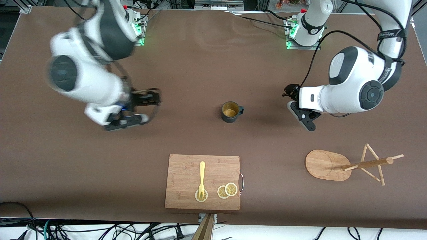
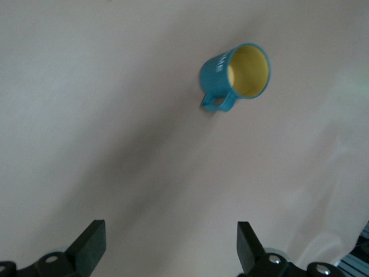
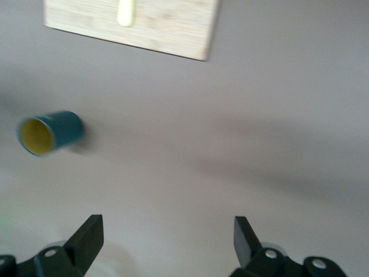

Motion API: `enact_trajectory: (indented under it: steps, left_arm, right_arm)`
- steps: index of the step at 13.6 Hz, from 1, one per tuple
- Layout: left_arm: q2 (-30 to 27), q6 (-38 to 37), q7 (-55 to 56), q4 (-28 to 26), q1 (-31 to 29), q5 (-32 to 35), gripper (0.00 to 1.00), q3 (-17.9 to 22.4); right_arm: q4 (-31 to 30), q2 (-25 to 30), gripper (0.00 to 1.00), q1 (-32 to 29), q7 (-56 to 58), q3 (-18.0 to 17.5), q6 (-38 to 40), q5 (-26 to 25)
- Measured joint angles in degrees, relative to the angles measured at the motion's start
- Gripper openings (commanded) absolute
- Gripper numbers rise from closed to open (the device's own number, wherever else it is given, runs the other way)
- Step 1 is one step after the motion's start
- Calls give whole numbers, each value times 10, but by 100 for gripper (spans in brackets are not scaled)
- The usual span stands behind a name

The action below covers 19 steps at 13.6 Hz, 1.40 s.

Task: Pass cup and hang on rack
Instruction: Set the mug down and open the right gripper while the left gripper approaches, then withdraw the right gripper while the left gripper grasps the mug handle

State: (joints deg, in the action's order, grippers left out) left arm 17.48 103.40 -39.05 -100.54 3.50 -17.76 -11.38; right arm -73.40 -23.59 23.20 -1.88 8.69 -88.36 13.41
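The teal cup [image 1: 231, 112] with its yellow inside stands upright mid-table, handle toward the left arm's end; it also shows as the cup [image 2: 235, 76] and the cup [image 3: 49, 132]. Nothing holds it. My right gripper [image 1: 146, 108] hovers toward the right arm's end of the table, open and empty, a good way from the cup; the same open right gripper [image 3: 167, 242] has only bare table between its fingers. My left gripper [image 1: 297, 110] hovers toward the left arm's end, beside the cup but apart from it, and the left gripper [image 2: 171, 245] is open and empty. The bamboo rack [image 1: 353, 165] stands nearer the front camera.
A bamboo cutting board [image 1: 186, 180] lies nearer the front camera than the cup, with a yellow fork [image 1: 201, 178] and lemon slices [image 1: 227, 190] on it. The board's corner [image 3: 173, 29] shows in the right wrist view. Brown tabletop surrounds the cup.
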Motion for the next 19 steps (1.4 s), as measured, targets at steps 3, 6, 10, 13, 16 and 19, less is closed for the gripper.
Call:
enact_trajectory:
  steps: [3, 6, 10, 13, 16, 19]
  left_arm:
    - [0, 84, -125, -55, 0, -51, 100, -4]
    - [1, 194, -250, -129, 0, -148, 100, -15]
    - [15, 365, -355, -209, 1, -207, 100, -67]
    - [32, 389, -466, -225, 2, -308, 100, -72]
    - [53, 391, -648, -240, 1, -487, 100, -72]
    - [88, 393, -836, -257, 1, -660, 100, -72]
  right_arm:
    - [0, 30, 100, -20, 111, 101, 47, 2]
    - [-1, 60, 100, -22, 140, 170, 82, 3]
    - [-7, 82, 100, -43, 141, 143, 90, -32]
    - [-60, 122, 100, -140, 134, 12, 75, -104]
    - [-172, 199, 100, -206, 133, -41, -3, -120]
    - [-231, 242, 100, -225, 134, -48, -38, -120]
